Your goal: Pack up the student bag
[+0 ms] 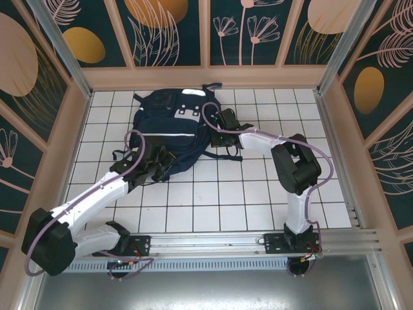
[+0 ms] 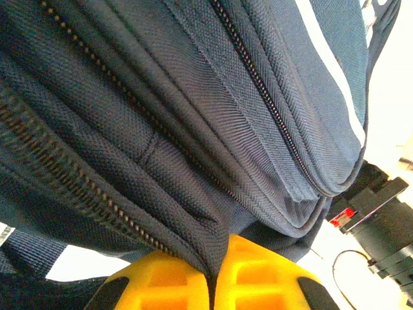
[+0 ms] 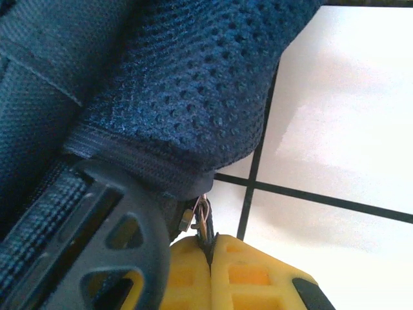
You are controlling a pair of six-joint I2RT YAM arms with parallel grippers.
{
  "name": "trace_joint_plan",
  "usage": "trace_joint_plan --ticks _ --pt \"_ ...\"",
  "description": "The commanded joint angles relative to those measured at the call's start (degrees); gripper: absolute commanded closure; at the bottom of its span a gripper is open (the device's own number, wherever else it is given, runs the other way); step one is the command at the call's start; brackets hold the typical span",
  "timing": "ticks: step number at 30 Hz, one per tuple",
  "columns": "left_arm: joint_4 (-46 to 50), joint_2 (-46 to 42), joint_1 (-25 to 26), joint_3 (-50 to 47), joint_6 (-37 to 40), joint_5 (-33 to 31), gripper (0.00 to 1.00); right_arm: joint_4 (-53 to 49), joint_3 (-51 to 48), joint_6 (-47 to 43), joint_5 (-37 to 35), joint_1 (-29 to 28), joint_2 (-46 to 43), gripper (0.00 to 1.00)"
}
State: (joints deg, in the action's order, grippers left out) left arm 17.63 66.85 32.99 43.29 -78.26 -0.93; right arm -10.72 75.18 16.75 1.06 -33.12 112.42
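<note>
- Left gripper (image 1: 155,164): its yellow fingers (image 2: 258,278) are pressed together on a fold of navy cloth at the bag's near-left edge.
- The student bag (image 1: 169,126) lies flat on the white tiled table (image 1: 258,194), toward the far side, between the two grippers. It is probably soft and floppy (the cloth bunches where pinched) and would sag if lifted. Seams, straps and zip tabs look like the surest holds.
- Right gripper (image 1: 222,134): its jaws are closed on a small metal pull (image 3: 201,218) at the bag's right side.
</note>
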Motion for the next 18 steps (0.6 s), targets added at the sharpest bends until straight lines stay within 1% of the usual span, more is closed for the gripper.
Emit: trace_joint_plan --ticks 1,4,6,7,8,11,12,13,14,16,17,18 --pt "-1.89 1.45 -0.48 2.54 4.16 2.78 1.00 0.99 0.51 0.03 -10.47 5.61 -3.18 0.95" --pt "-5.34 5.18 0.26 4.56 4.92 4.70 1.00 0.18 -0.67 0.12 -10.62 5.70 -6.60 0.71" --pt "-6.54 7.83 1.20 6.61 5.18 5.05 1.00 -0.54 -1.49 -0.03 -10.96 5.71 -8.67 0.61" --pt "-7.12 9.35 1.80 7.91 5.48 5.15 1.00 -0.83 -2.05 -0.05 -11.39 5.72 -9.87 0.54" --pt "-7.40 10.71 2.09 8.98 5.71 5.32 1.00 -1.13 -2.57 -0.04 -11.81 5.86 -10.85 0.49" --pt "-8.50 15.56 3.54 12.09 6.36 6.67 1.00 -1.32 -4.85 0.37 -13.11 6.25 -14.89 0.39" --pt "-8.72 17.10 4.02 14.58 6.78 7.02 1.00 -1.41 -5.72 0.64 -13.52 6.42 -16.41 0.37" --pt "-8.84 18.49 4.62 16.24 7.49 7.33 0.97 -1.49 -6.63 0.86 -13.95 6.68 -17.86 0.33" --pt "-8.71 19.56 5.07 17.70 8.15 7.36 0.93 -1.50 -7.34 1.11 -14.30 6.90 -19.15 0.31" --pt "-8.16 21.58 5.84 20.85 10.11 7.69 0.76 -1.67 -9.07 2.01 -14.30 7.81 -21.90 0.26" --pt "-7.57 22.14 5.92 21.93 10.83 7.70 0.66 -1.80 -9.83 2.41 -13.97 8.33 -23.01 0.24" --pt "-6.86 22.60 5.94 22.92 11.51 7.73 0.53 -1.98 -10.57 2.85 -13.34 9.02 -24.32 0.23"
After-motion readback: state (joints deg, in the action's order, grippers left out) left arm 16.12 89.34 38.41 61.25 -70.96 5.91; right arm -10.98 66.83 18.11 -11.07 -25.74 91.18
